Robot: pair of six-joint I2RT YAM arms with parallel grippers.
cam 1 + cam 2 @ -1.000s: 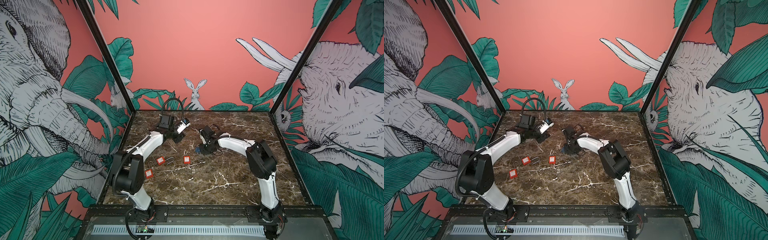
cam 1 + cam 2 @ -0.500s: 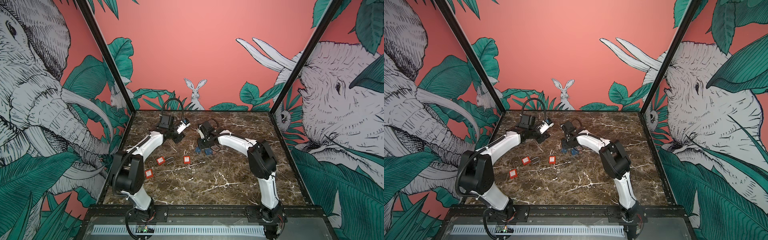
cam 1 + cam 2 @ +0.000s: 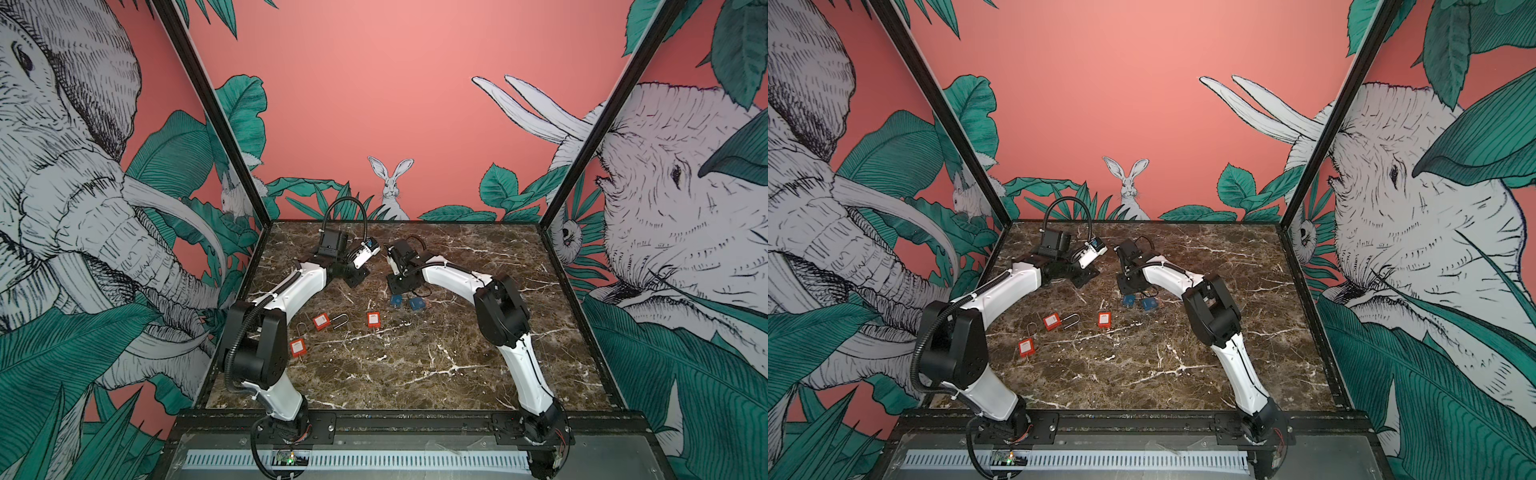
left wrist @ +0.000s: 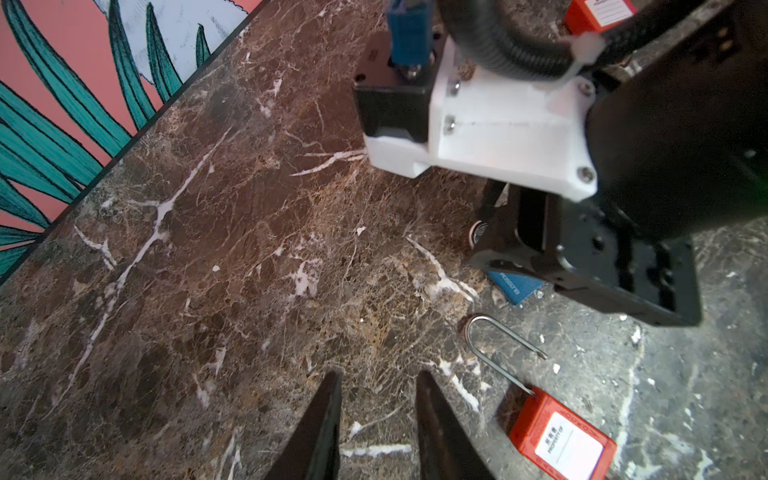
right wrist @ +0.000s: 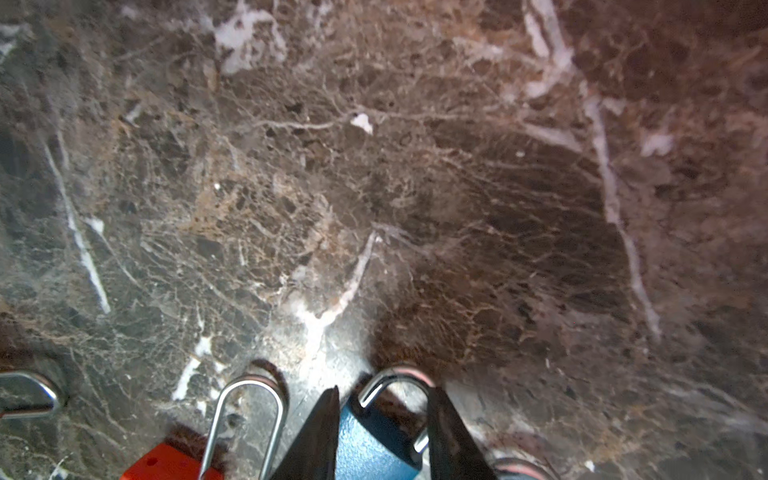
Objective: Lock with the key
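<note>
Two blue padlocks (image 3: 397,300) (image 3: 417,304) lie side by side on the marble just in front of my right gripper (image 3: 400,286). In the right wrist view one blue padlock (image 5: 374,444) lies between that gripper's (image 5: 380,415) spread fingers with its steel shackle (image 5: 395,376) pointing away; the jaws stand open around it. My left gripper (image 4: 378,415) hovers open over bare marble with nothing between its fingers, to the left of the right one in a top view (image 3: 1084,276). I cannot make out the key in any view.
Three red padlocks (image 3: 322,321) (image 3: 373,320) (image 3: 297,348) lie left of centre, nearer the front. One red padlock (image 4: 561,438) with an open shackle (image 4: 498,349) rests beside my left fingers. The right wrist (image 4: 498,124) sits close ahead of the left gripper.
My right gripper has lifted and drawn back a little from the blue padlocks, its jaws widening; both padlocks stay on the table. The left arm has not moved.
</note>
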